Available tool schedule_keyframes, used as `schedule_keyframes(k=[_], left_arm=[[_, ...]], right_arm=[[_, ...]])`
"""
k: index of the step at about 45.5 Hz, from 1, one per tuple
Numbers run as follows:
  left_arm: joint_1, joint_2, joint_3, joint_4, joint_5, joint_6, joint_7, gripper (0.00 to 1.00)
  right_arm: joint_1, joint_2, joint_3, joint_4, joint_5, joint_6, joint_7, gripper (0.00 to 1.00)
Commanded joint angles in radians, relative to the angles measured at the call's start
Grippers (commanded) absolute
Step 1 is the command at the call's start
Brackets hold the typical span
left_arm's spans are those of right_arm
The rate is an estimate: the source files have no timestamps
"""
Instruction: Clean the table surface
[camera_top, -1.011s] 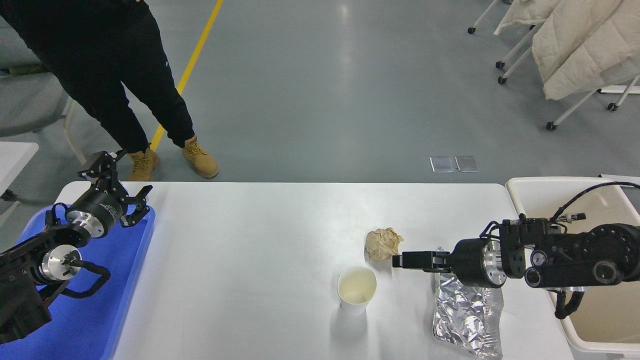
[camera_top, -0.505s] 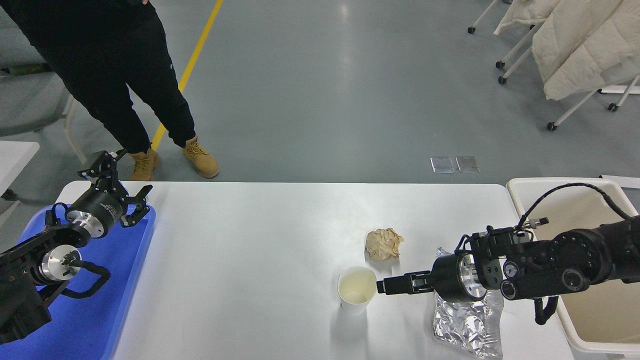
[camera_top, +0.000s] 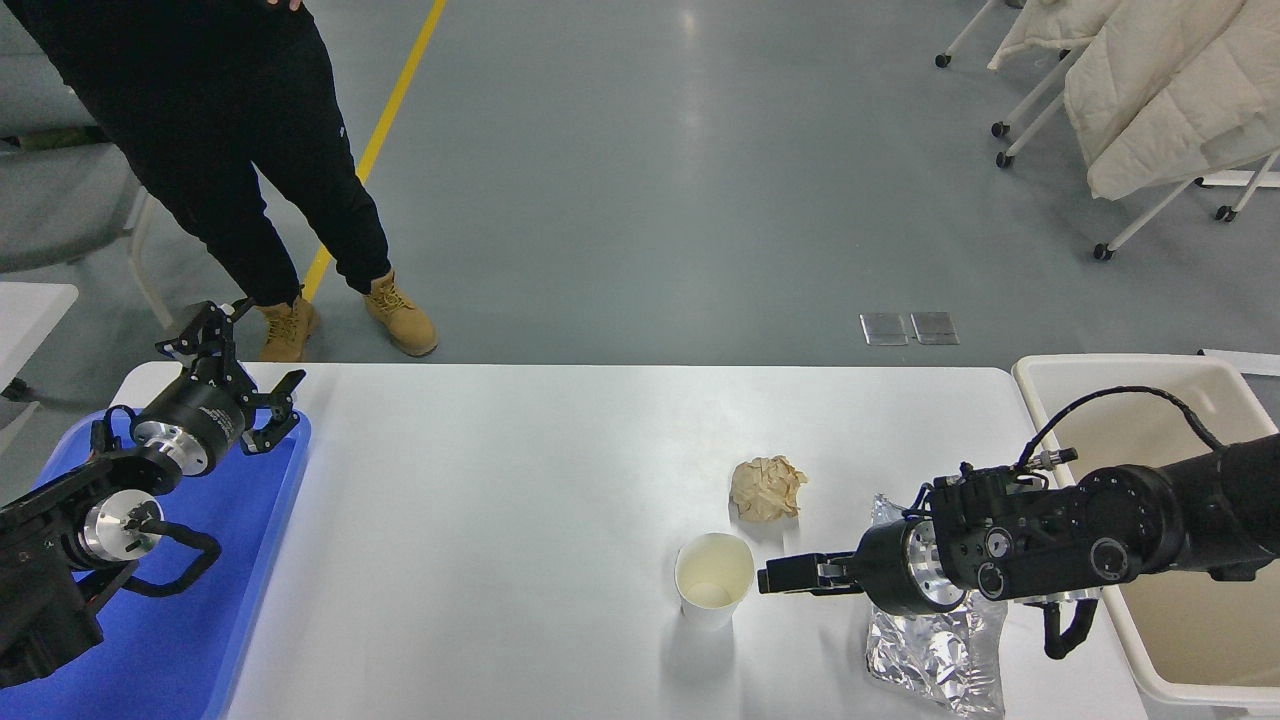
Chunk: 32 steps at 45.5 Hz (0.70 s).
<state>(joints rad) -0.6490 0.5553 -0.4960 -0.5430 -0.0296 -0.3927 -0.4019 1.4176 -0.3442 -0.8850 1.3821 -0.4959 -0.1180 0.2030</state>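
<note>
Large plain white rectangular bench (camera_top: 520, 500) with rounded corners fills the lower half of the view, between a blue plastic tray (camera_top: 200, 640) at its left end and a cream rectangular bin (camera_top: 1190, 610) at its right end. On the bench surface, right of centre: an upright white paper cup (camera_top: 713, 580), empty; a crumpled tan paper ball (camera_top: 767, 487) beyond it, apart from the cup; a crinkled silver foil bag (camera_top: 935, 650) lying flat near the front right edge.

Right gripper (camera_top: 775, 577) reaches in from the right edge, tilted steeply down over the foil bag, tip just beside the cup's right wall. Its fingers lie close together and hold nothing; contact with the cup cannot be told.

Left gripper (camera_top: 245, 385) parked above the far end of the blue tray, fingers spread apart, empty.

A person in black trousers and tan boots (camera_top: 400, 315) stands on the grey floor at the far left side
</note>
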Motion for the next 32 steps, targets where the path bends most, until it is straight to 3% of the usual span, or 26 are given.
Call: schedule_keyframes(k=[1,14,32], left_arm=[[0.000,0.000,0.001,0.000,0.000,0.000,0.000,1.00],[0.000,0.000,0.000,0.000,0.000,0.000,0.000,1.00],[0.000,0.000,-0.001,0.000,-0.001,0.000,0.000,1.00]], right_arm=[[0.009,-0.007,0.006,-0.001,0.017,0.031,-0.008,1.00],[0.041,0.004,0.044,0.006,0.135,0.072,-0.013,1.00],[-0.011,0.070,0.051,-0.037,0.145,0.066,-0.028,1.00]])
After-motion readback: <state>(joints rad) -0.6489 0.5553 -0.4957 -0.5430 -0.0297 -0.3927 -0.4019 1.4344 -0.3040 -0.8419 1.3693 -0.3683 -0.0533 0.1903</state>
